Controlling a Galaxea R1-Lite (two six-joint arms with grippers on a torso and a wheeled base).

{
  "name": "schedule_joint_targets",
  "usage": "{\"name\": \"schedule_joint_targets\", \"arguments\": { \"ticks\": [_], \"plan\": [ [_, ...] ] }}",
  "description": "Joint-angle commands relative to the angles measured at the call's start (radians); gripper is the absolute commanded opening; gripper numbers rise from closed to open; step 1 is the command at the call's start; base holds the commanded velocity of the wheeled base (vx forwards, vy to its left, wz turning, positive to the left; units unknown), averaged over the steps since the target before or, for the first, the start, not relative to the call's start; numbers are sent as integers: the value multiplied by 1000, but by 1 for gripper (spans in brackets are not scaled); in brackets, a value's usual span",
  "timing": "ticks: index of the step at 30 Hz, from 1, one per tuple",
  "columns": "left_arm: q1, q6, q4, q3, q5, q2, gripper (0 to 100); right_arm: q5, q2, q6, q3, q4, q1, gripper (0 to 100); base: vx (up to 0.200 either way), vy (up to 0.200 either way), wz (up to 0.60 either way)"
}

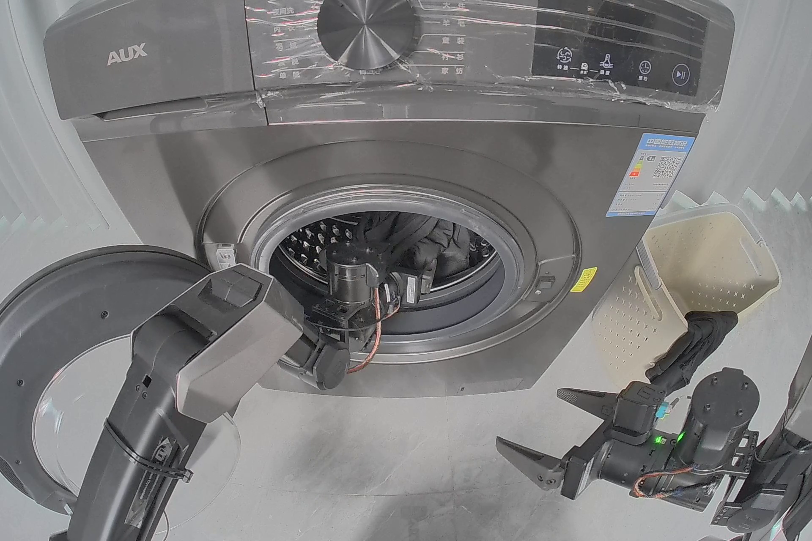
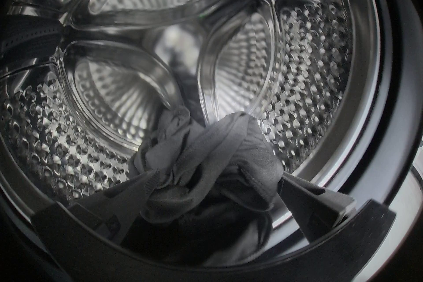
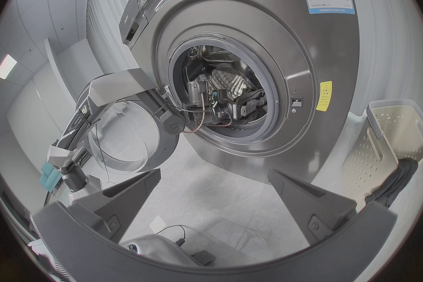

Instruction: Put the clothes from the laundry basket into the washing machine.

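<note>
The grey washing machine (image 1: 423,154) stands with its round opening uncovered. My left gripper (image 2: 216,199) is inside the steel drum (image 2: 110,89), open, with a crumpled grey garment (image 2: 211,164) lying between its fingers. In the head view dark clothes (image 1: 436,238) show in the drum behind the left wrist. My right gripper (image 1: 533,420) hangs open and holds nothing, low on the floor side to the right of the machine, close to the cream laundry basket (image 1: 719,247). A dark garment (image 1: 698,340) hangs over the basket's front rim.
The machine's door (image 1: 68,331) is swung wide open to the left, beside my left arm. The basket (image 3: 392,124) stands on the floor to the machine's right. Pale floor (image 1: 406,450) spreads in front of the machine. Curtains hang behind.
</note>
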Motion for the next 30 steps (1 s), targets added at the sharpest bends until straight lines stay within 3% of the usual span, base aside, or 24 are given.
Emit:
{"name": "schedule_joint_targets", "arguments": {
  "ticks": [1, 5, 6, 12, 16, 23, 30],
  "plan": [
    [4, 6, 1, 56, -19, 1, 100, -1, 2, 0, 0, -1, 2, 100, 0, 0, 0],
    [7, 16, 0, 44, -17, 30, 100, 0, 6, 0, 0, -1, 1, 100, 0, 0, 0],
    [9, 27, 0, 30, -12, 37, 0, -1, 6, 1, 1, -1, 1, 100, 0, 0, 0],
    [23, 27, 12, -56, -2, 57, 0, 0, 6, 0, 1, -1, -1, 100, 0, 0, 0],
    [44, 26, 9, -207, 47, 103, 0, 0, 5, 0, 0, -1, -1, 100, 0, 0, 0],
    [61, 15, 1, -412, 63, 162, 0, 0, -3, 0, 0, -1, -3, 100, 0, 0, 0],
    [58, 15, 1, -415, 67, 166, 0, 0, -3, 0, -2, -2, -3, 100, 0, 0, 0]
  ]
}}
